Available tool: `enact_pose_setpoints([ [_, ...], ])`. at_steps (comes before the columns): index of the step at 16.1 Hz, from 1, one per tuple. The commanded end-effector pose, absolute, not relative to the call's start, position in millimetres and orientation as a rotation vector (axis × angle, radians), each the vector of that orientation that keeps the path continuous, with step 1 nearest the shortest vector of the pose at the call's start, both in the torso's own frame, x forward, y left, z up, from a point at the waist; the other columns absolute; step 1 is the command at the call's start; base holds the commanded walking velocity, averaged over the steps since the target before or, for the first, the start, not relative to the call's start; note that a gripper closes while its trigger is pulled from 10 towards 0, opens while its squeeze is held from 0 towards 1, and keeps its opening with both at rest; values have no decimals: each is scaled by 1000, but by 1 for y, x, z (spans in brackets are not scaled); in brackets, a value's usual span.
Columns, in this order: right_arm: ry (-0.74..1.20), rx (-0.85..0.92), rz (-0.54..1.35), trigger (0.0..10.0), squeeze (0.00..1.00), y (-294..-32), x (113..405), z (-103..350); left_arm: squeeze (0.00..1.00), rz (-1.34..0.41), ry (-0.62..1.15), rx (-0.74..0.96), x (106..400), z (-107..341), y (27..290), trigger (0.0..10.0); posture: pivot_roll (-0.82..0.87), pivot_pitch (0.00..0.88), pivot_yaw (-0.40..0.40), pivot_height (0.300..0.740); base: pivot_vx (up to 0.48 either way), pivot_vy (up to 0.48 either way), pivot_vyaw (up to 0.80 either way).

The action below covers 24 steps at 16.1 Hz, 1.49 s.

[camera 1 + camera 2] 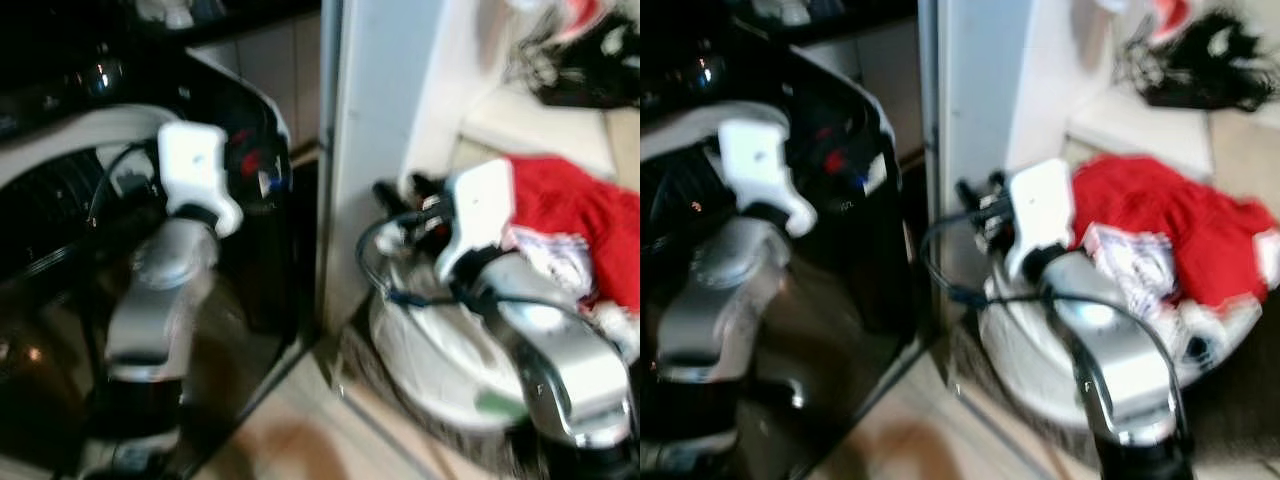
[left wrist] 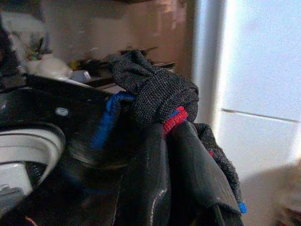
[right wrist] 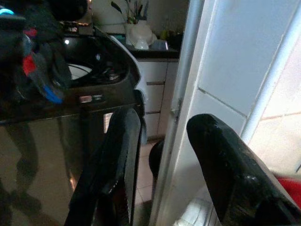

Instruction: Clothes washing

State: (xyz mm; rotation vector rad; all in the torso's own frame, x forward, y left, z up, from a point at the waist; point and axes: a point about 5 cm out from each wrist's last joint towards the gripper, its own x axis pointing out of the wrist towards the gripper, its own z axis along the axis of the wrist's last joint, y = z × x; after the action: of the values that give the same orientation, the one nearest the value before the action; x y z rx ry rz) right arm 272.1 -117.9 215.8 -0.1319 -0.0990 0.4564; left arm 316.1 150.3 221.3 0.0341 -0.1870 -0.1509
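The left tool holds a dark sock above the washer. The right tool is wide, near the basket of red clothes.

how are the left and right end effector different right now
The left end effector is shut on a dark grey knit garment with red and blue trim; the right end effector is open and holds nothing.

The left end effector is raised in front of the black washing machine; the right end effector hangs over the white laundry basket holding red clothing.

Both have two long black fingers.
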Motion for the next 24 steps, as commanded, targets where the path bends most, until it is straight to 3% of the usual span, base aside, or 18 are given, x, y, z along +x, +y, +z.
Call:
enact_pose_setpoints([
  [1,-114,-156,432,10000,0,-125,273,219,0,-196,-226,38,315,231,138,10000,-65,0,13,740,416,0,800],
  [5,-114,-141,507,10000,0,-119,267,218,0,-91,-233,94,324,239,156,10000,-61,0,10,740,308,-124,600],
  [9,-133,-104,654,10000,0,-106,257,223,0,-19,-251,361,357,266,183,10000,-45,0,-7,740,0,0,0],
  [11,-132,-87,701,10000,0,-99,257,227,0,-66,-103,564,392,261,192,10000,-31,0,-21,740,0,0,0],
  [13,-139,-79,752,10000,0,-92,256,230,0,-73,47,604,408,247,199,10000,-31,0,-24,740,0,0,0],
  [14,-138,-80,764,10000,0,-91,255,230,671,-67,85,635,410,244,202,10000,-31,0,-24,740,0,0,0],
  [15,-129,-90,785,10000,0,-88,253,229,1000,-75,185,657,413,238,209,10000,-39,0,-17,740,0,0,0],
  [19,-107,-109,767,10000,0,-92,250,226,1000,-104,304,691,416,240,219,10000,-56,0,0,740,0,0,0],
  [24,-59,-104,742,10000,0,-95,253,223,1000,-78,278,614,418,248,223,10000,-53,0,-15,740,0,0,0],
])
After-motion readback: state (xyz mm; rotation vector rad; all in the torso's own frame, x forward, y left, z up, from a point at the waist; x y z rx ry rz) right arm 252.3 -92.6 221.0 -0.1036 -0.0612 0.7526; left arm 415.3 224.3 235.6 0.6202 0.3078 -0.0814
